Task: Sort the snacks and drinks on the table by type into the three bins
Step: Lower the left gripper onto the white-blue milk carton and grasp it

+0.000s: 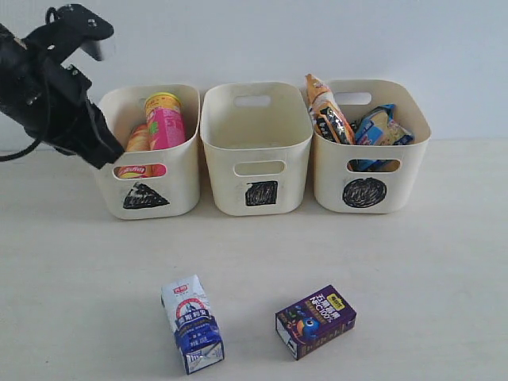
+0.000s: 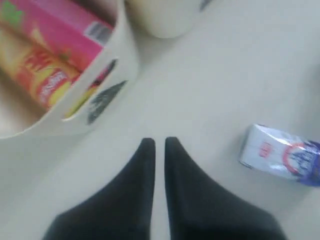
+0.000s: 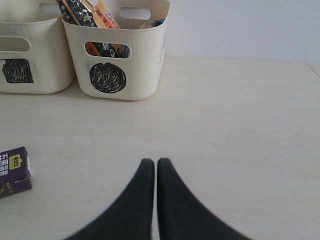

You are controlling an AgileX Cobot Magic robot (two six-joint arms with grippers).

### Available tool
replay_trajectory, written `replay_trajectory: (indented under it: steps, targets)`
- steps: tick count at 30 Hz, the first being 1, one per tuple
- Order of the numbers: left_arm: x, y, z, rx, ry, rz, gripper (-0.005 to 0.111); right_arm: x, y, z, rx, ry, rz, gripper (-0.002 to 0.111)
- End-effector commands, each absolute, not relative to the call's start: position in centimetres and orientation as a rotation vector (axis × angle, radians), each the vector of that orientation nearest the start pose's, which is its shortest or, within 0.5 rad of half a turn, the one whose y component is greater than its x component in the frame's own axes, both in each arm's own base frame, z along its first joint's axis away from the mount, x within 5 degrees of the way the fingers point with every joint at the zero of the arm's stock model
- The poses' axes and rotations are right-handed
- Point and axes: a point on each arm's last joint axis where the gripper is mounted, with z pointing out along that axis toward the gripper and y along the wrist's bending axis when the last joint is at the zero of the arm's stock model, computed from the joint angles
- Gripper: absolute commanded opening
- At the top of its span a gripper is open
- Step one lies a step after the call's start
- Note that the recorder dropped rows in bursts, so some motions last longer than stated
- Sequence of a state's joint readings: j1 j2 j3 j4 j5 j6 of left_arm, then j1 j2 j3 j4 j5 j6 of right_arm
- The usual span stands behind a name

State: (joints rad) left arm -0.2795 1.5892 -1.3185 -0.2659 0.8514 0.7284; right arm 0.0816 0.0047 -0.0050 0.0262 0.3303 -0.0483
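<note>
**Snacks in bins, both cartons on the worktop, both hands closed on nothing**

- Left arm (image 1: pixel 48 87) sat up at far left, beside the outer wall of the triangle bin (image 1: pixel 178 171). Left hand (image 2: pixel 159 142): fingers pinched to a thin slit, nothing between them, hanging above bare worktop (image 1: pixel 429 270) just off that bin.
- Triangle bin held the pink tube (image 1: pixel 165 123), standing tall, and the yellow tube (image 1: pixel 137 141), lower and to its left.
- Square bin (image 1: pixel 218 182), middle: no contents visible.
- Circle bin (image 1: pixel 329 182), right: orange-black packet (image 1: pixel 327 111) poking up at its left side, blue-white packet (image 1: pixel 379 125) next to it.
- In front of the bins, well apart from them: blue and white carton (image 1: pixel 192 324) lying flat, roughly below the gap between the triangle and square bins; purple carton (image 1: pixel 315 321) to its right, also flat. The two did not touch.
- Right hand (image 3: pixel 156 162): fingertips together, empty, over bare worktop, with the purple carton off to one side. It was not seen in the exterior view.
</note>
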Motion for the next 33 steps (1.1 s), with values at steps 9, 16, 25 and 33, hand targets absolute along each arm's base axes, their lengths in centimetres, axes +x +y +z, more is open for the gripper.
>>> replay_trajectory:
  steps: [9,16,25,33]
  targets:
    - [28.3,-13.1,30.2,2.119,1.648,-0.375,0.004,5.4,0.5,18.4,-0.105,1.802,0.041,0.000]
    - [28.0,-16.0,28.9,2.354,1.422,-0.198,0.004,5.4,0.5,18.4,-0.105,1.802,0.041,0.000]
    - [27.2,-19.6,26.3,2.561,1.256,-0.118,0.014,5.4,0.5,18.4,-0.107,1.802,0.039,0.000]
    - [27.0,-20.9,24.9,2.652,1.148,-0.121,0.067,5.4,0.5,18.4,-0.105,1.802,0.041,0.000]
